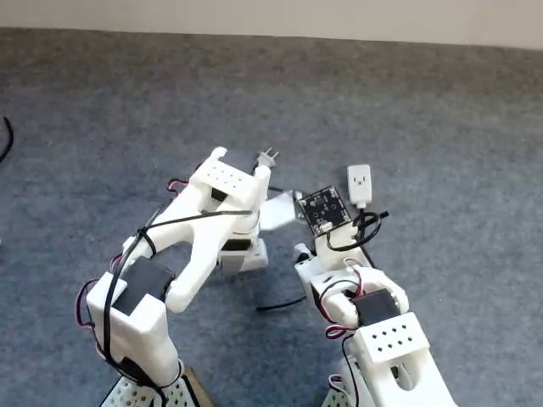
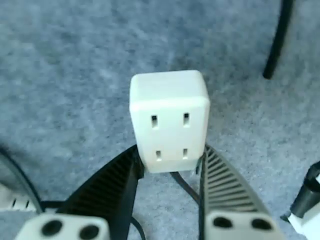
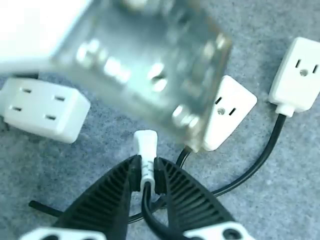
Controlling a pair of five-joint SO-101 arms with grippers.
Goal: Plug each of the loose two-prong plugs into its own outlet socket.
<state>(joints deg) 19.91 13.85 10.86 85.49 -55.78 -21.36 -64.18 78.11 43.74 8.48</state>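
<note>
grey surface (image 1: 441, 110): carpet-like; everything lies on it or hangs just above it.
left arm (image 1: 199, 229): stands on the left, folded over, with its tip toward the middle.
right arm (image 1: 382, 339): near right, reaching far toward the sockets, with a camera board (image 1: 327, 210) on its wrist.
outlet block (image 2: 170, 115): a white cube with two pairs of slots. The left gripper (image 2: 171, 156) is opening around its lower end, the slots facing that arm's camera.
block handling: probably light, hard and smooth. It may tilt when a plug is pushed in, so a grip on its flat sides looks sensible.
first cord socket (image 3: 227, 112): white, three holes, lying on the surface beyond the right gripper's tip.
second cord socket (image 3: 300, 75): the same kind, near the first but apart from it, on a black cord (image 3: 260, 160).
white plug (image 3: 145, 145): pinched at the neck by the right gripper (image 3: 146, 167), jaws closed on it. Its cord trails back between them; the prongs are hidden.
plug handling: likely light and stiff, with a limp cord that may tug. Hold the body, not the cord.
other white plug (image 1: 269, 156): two metal prongs poke out on the far side of the left arm; it seems loose.
views: the high view gives the layout of both arms. The wrist views give each grip and the slot faces, which the arms cover from above.
</note>
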